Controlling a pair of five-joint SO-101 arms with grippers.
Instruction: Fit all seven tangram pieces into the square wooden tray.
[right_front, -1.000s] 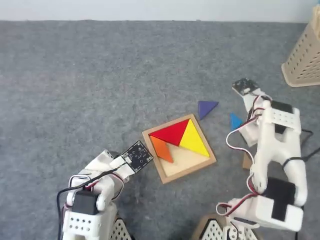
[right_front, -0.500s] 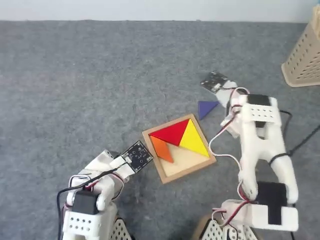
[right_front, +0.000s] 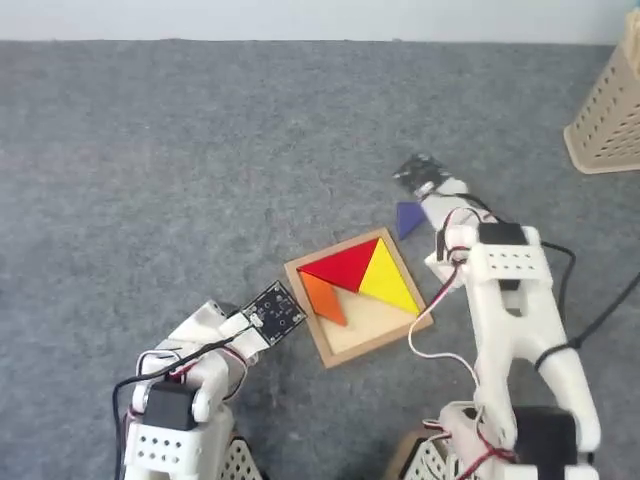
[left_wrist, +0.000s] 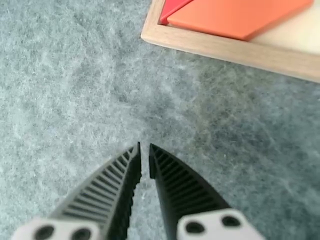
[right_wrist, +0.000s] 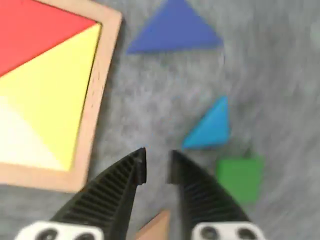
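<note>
Here the square wooden tray (right_front: 372, 322) lies between the two arms, just ahead of the left gripper (left_wrist: 145, 150) and close beside the right gripper (right_wrist: 156, 162), on the side toward the other arm. Three pieces sit in it. The red triangle (right_front: 345, 265) and yellow triangle (right_front: 387, 280) meet along one edge in the half nearer the right gripper. The orange parallelogram (right_front: 322, 297) lies against the wall nearest the left gripper, and the rest of the tray floor is bare wood.

Outside the tray, a light blue triangle (right_wrist: 210, 127) rests on the grey mat (right_front: 180, 160) just beyond the right gripper's fingertips, slightly to the side away from the tray. A dark blue triangle (right_wrist: 175, 30) lies farther ahead, near the tray's corner. A green square (right_wrist: 242, 179) sits beside the right gripper's outer finger, apart from it. A pale tan piece (right_wrist: 155, 227) shows under the gap between the fingers, back toward the wrist.

The right gripper's fingers stand a narrow way apart and hold nothing. The left gripper's fingers are nearly together with only a slit between the tips, and they also hold nothing, low over the mat.
</note>
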